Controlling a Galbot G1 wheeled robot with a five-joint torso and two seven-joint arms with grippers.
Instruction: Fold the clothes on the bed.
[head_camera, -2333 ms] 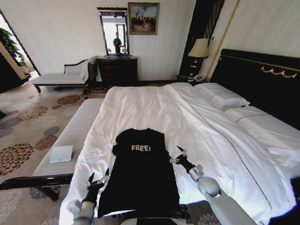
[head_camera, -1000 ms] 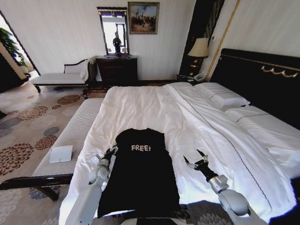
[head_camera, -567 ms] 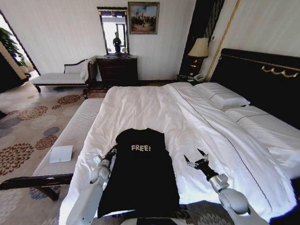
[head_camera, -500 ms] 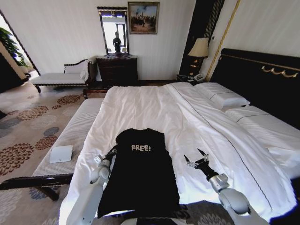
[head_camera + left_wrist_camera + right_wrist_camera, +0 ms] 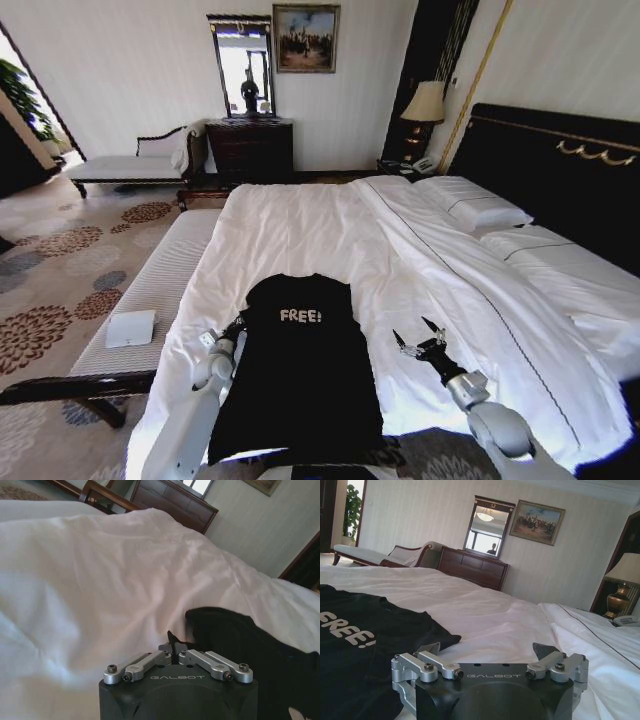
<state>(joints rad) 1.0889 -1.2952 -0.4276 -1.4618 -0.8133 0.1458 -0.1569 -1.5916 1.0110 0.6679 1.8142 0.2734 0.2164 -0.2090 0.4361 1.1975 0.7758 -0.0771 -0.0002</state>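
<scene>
We see the black T-shirt (image 5: 298,365) flat on the bed (image 5: 300,225). Our left gripper (image 5: 236,326) (fingers pinched together) touches its left sleeve; our right gripper (image 5: 421,340) waits spread wide.

Matt black cloth T-shirt (image 5: 300,370) on the bed's (image 5: 300,225) smooth, softly creased white cotton-like sheets; dark glossy wooden headboard (image 5: 555,165), upper right.

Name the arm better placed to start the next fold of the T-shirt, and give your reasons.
Probably left. The left hand sits at the T-shirt's left sleeve edge, fingers shut there. The right hand is open and stands apart from the shirt, over the white bed.
</scene>
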